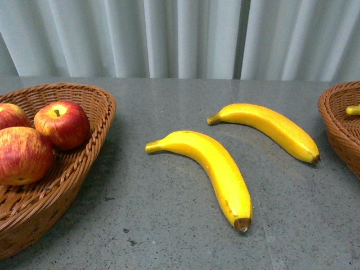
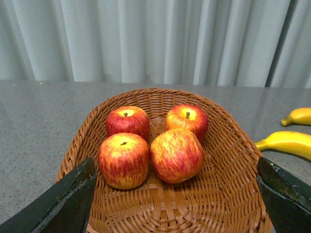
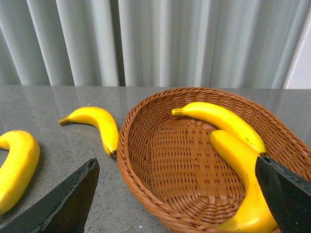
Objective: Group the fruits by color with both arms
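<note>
The grey table [image 1: 169,242] looks hard and slick, so anything nudged on it will probably slide rather than stay put. In the front view the left basket [image 1: 84,169] sits at 9 o'clock and the right basket [image 1: 337,135] at 3 o'clock, only partly in frame. Both are wicker (light, I would guess), so a finger catching a rim could drag one along. The left gripper [image 2: 175,170] looks down into the left basket with its jaws spread wide and nothing between them. The right gripper [image 3: 175,164] faces the right basket the same way, released and empty. Two fruits lie outside the baskets. The near banana [image 1: 216,171] is about at the centre, its brown end pointing toward 5 o'clock, and the far banana [image 1: 270,128] lies toward 2 o'clock, close to it but apart. Each is curved and glossy, so a pinch away from the middle could let it swivel or squirt out of the teeth. Jaws lowered around one could also knock the other aside. The near banana lies roughly between the two arms, and if both reach for it they could collide. Two bananas [image 3: 223,121] already lie close together along one side of the right basket, so a third dropped onto them might roll toward the rim. The four apples [image 2: 177,155] sit packed together in the left basket and look sorted. A low sweep of the left arm could still jostle them.
</note>
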`<state>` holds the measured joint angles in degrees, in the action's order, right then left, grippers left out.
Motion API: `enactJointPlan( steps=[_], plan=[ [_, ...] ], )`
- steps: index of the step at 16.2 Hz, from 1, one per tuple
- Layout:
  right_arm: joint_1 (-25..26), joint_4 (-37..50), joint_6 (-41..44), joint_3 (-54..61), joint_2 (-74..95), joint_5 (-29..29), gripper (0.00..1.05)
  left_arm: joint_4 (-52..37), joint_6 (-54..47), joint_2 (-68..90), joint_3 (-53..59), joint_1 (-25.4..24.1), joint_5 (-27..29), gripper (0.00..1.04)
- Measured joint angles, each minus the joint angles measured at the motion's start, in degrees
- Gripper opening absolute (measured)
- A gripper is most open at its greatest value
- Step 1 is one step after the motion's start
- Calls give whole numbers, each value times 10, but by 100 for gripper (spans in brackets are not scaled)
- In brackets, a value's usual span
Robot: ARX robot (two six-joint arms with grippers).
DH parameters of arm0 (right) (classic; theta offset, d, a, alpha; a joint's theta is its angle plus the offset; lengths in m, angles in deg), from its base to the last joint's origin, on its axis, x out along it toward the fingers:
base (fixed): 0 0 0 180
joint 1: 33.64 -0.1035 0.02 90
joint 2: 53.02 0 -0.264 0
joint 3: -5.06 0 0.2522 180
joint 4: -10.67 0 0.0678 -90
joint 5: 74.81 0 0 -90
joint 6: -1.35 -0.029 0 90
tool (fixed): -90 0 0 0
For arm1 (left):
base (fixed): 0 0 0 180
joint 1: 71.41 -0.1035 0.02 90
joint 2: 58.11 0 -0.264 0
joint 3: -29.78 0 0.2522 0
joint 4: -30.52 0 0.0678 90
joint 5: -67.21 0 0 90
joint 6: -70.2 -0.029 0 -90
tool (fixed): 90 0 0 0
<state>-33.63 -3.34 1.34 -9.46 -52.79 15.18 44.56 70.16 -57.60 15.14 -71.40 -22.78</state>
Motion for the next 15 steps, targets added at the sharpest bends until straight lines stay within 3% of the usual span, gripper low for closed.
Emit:
enactJointPlan(
  steps=[3, 9, 15],
  plan=[
    [14, 34, -50, -16, 52, 63, 98, 0, 0, 0, 0, 0, 0, 98],
    [-76, 249, -59, -242, 402, 89, 98, 0, 0, 0, 0, 0, 0, 98],
    [-190, 204, -25, -517, 717, 68, 98, 0, 0, 0, 0, 0, 0, 98]
  ],
)
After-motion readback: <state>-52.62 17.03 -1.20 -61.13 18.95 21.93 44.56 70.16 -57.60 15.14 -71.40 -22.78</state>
